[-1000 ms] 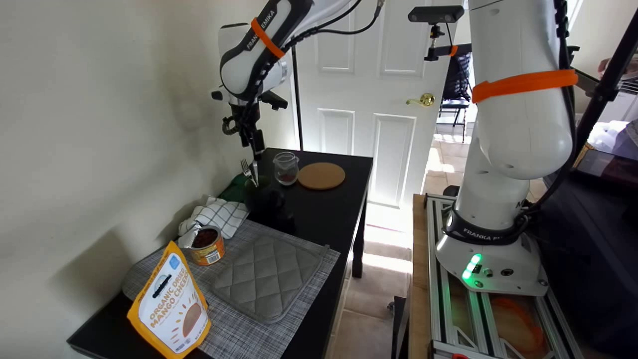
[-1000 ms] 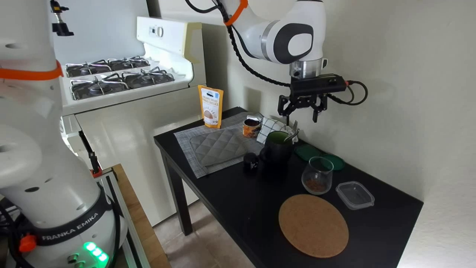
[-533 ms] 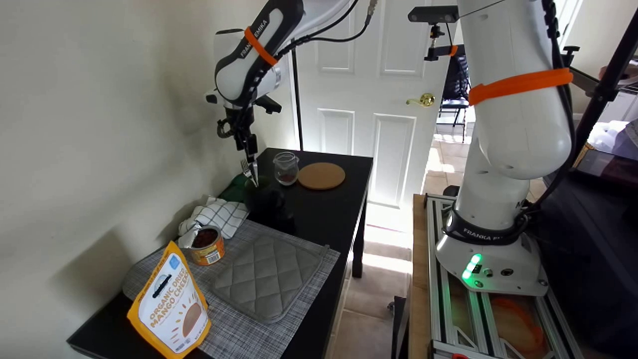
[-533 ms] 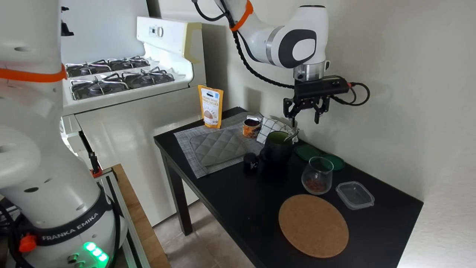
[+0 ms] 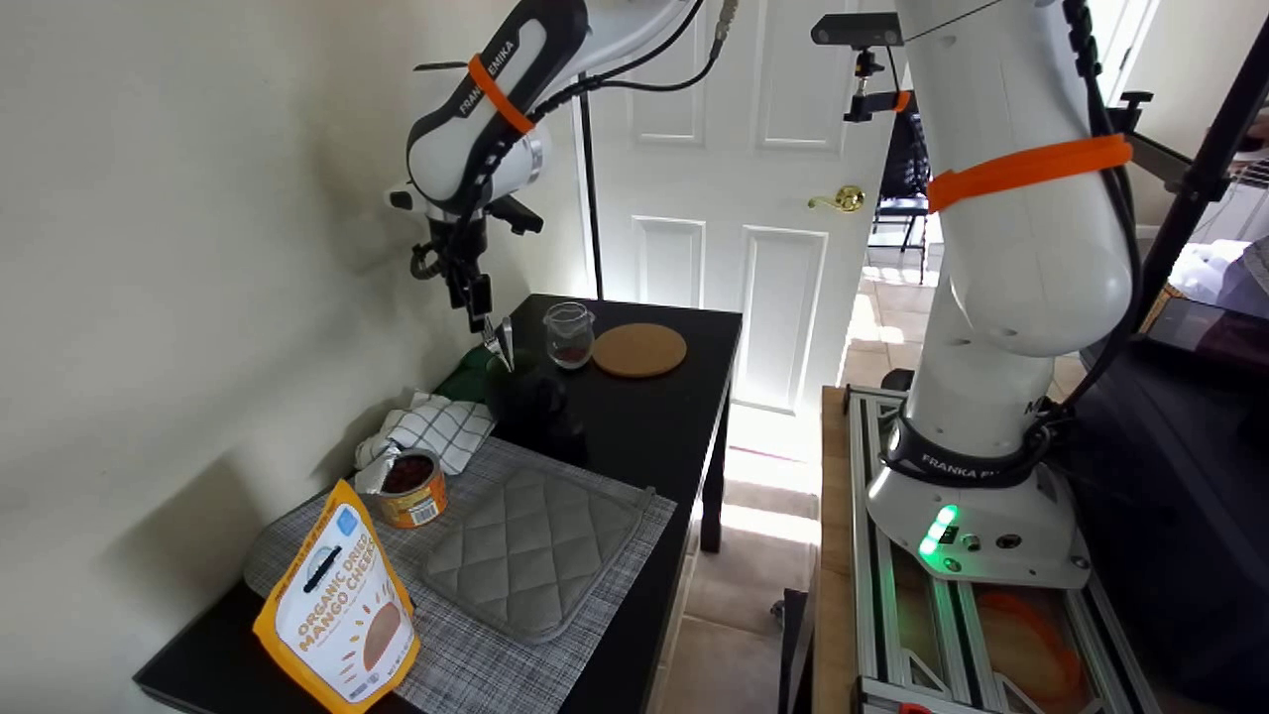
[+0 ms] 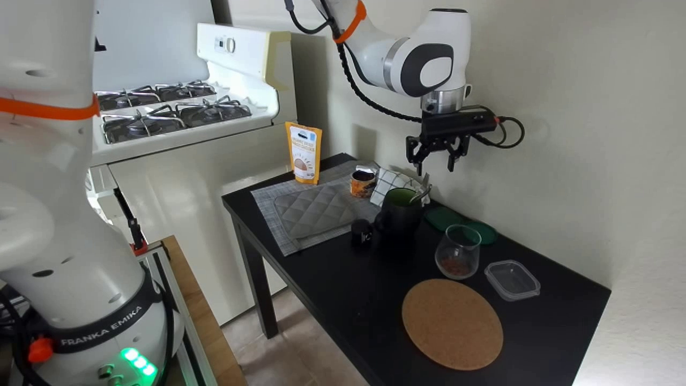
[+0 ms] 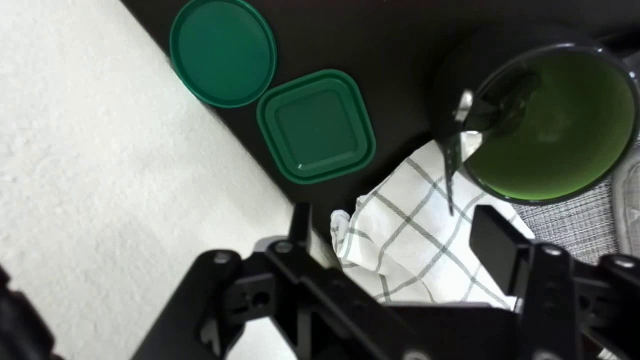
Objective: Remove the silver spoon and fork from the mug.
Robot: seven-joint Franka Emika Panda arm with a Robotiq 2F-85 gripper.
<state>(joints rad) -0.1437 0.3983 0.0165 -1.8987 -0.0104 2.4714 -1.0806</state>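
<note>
The mug (image 6: 394, 217) is dark outside and green inside; it also shows in the wrist view (image 7: 560, 135). The fork (image 5: 493, 342) leans out of it, tines up, in an exterior view. Beside it stands a second silver utensil (image 5: 509, 342), apparently the spoon with its plain end up. In the wrist view both utensils (image 7: 470, 142) lean over the mug's rim, and I cannot tell them apart. Their lower ends are hidden in the mug. My gripper (image 6: 434, 169) is open and empty above the utensils, on the wall side. In the wrist view the gripper (image 7: 393, 227) spans the towel.
The wall runs close beside the gripper. A checkered towel (image 7: 415, 235) and green lids (image 7: 317, 125) lie by the mug. A small black cup (image 6: 361, 233), a glass (image 6: 458, 254), a cork disc (image 6: 453, 324), a plastic container (image 6: 512, 281) and an open can (image 5: 413, 491) stand around.
In an exterior view my gripper has moved left toward the wall and slightly down, off from in front of the utensils. It has begun to close. The mug, fork and spoon have not moved.
</note>
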